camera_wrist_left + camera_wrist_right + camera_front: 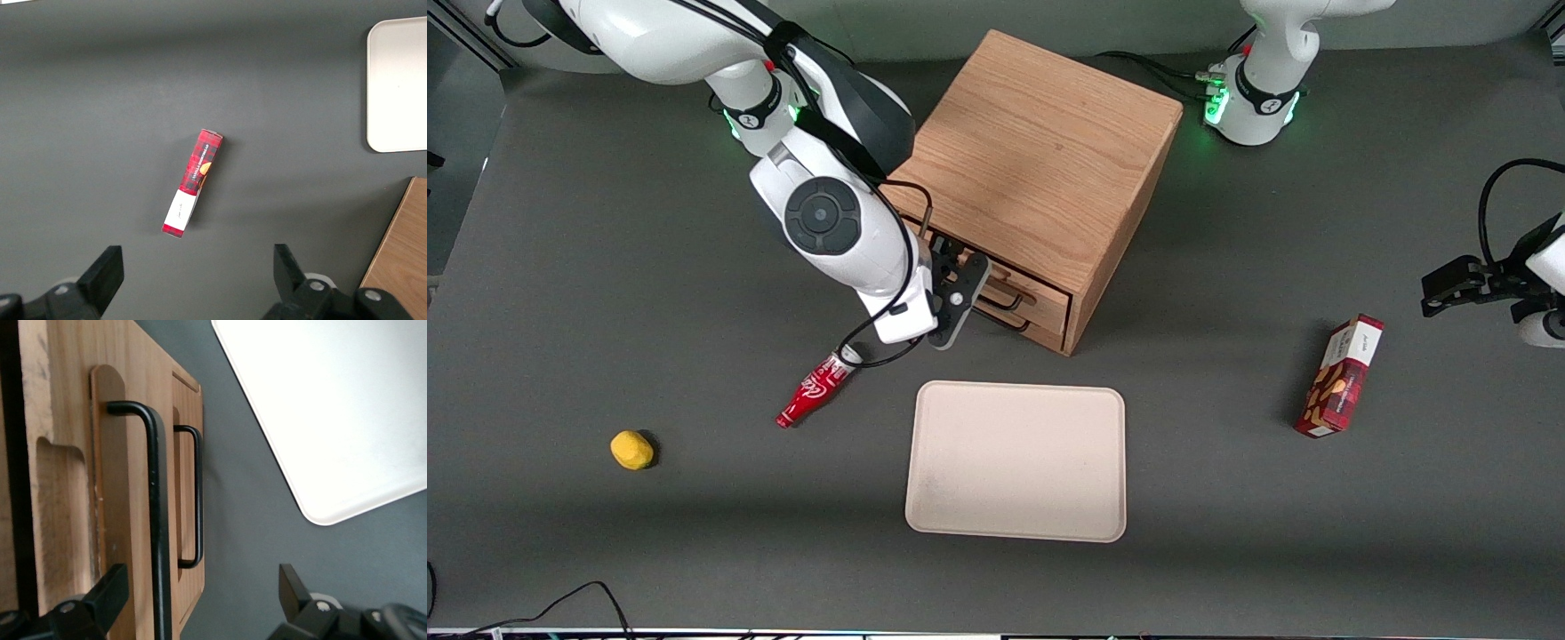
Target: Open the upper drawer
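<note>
Slippage looked the main danger: the gripper (197,600) sat at the cabinet's front, fingers (110,593) apart astride the black handle (155,520) of the upper drawer (1040,300), near the table's middle, and closing off-centre might have let the thin wire slide out, or a skewed pull might have dragged the whole oak cabinet (1032,169). The lower drawer (190,500) sat close enough to catch. Writing on the red bottle (814,391) and red box (1341,375) seemed unreadable.
</note>
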`<state>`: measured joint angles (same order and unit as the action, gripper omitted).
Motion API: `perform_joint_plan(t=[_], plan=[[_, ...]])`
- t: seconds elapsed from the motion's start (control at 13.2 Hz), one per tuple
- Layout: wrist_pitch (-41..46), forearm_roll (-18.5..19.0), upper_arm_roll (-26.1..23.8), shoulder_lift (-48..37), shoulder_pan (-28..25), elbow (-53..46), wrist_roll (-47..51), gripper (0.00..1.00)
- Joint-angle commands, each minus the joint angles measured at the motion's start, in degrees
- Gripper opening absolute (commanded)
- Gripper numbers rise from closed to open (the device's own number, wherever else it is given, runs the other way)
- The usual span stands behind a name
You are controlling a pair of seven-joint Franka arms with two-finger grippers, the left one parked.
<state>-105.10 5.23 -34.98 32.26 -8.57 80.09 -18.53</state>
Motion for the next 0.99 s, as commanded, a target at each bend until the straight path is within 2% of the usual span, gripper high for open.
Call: perform_joint_plan(t=[0.0,0.23,0.46,0.91], plan=[[-2.0,0.9,-0.5,1.2,-0.6,-0.3,-1.1,1.00],[-4.3,1.7,-0.5,2.7,-0.4,-0.3,-1.2,1.00],[-6.2,4.3,-0.2,4.1,-0.3,-0.5,-1.3,1.00],[-6.2,4.4,1.7,4.2,1.0,-2.3,-1.3,1.00]])
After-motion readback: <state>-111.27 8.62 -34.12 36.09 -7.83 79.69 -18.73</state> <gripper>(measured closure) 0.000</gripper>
